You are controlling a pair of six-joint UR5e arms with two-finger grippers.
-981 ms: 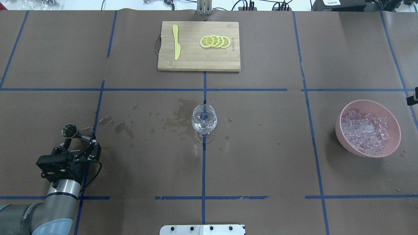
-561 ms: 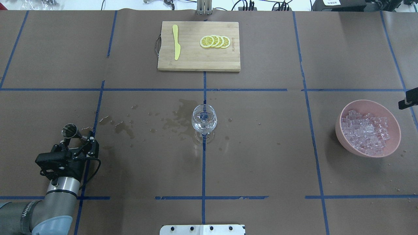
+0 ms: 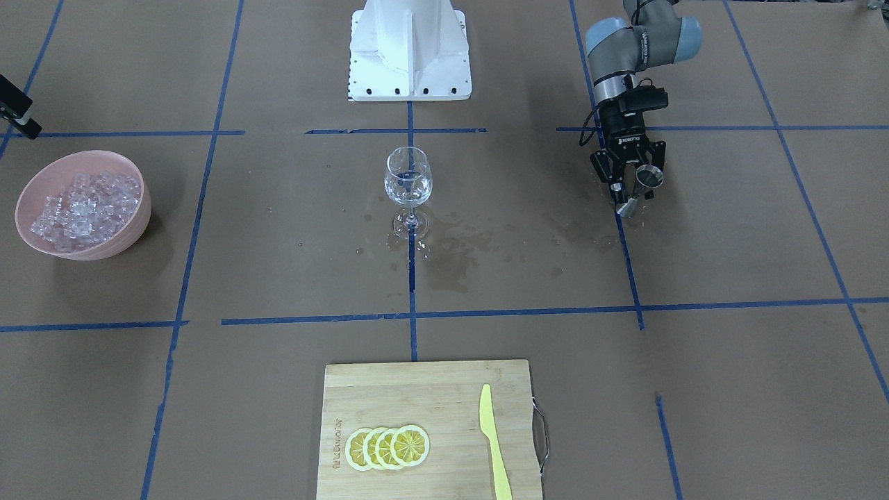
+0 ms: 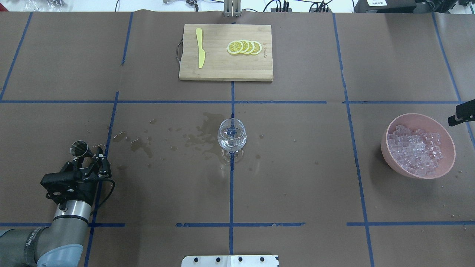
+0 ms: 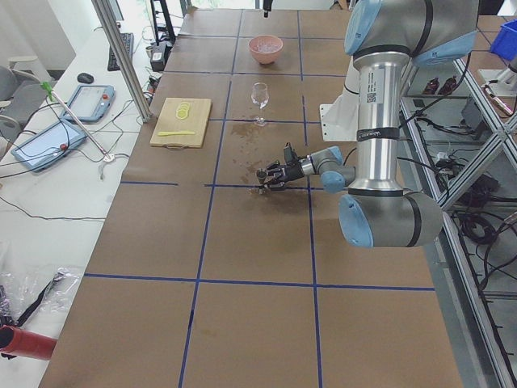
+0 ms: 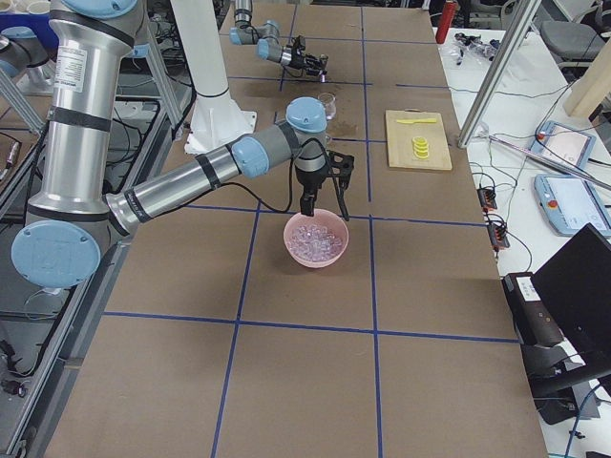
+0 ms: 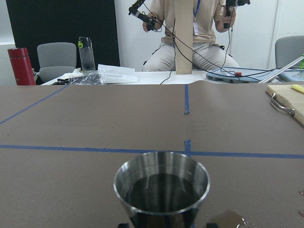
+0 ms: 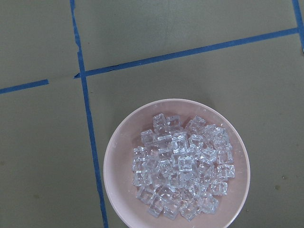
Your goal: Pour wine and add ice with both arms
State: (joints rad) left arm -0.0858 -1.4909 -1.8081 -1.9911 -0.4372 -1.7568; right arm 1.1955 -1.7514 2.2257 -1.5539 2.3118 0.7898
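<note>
You have a little clear wine (image 4: 231, 142) in the stemmed glass (image 4: 231, 129). Well to the glass's right, clear ice cubes (image 4: 415, 150) fill a round pink bowl (image 4: 419, 118). The right gripper (image 6: 325, 212) hangs above it, its fingers spread wide open. Well left of the glass, the left gripper (image 4: 90, 155) flanks an upright steel jigger (image 4: 78, 148), and you cannot tell whether it pinches it.

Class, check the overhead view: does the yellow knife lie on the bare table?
No, the yellow knife lies on the cutting board, left of the lemon slices.
</note>
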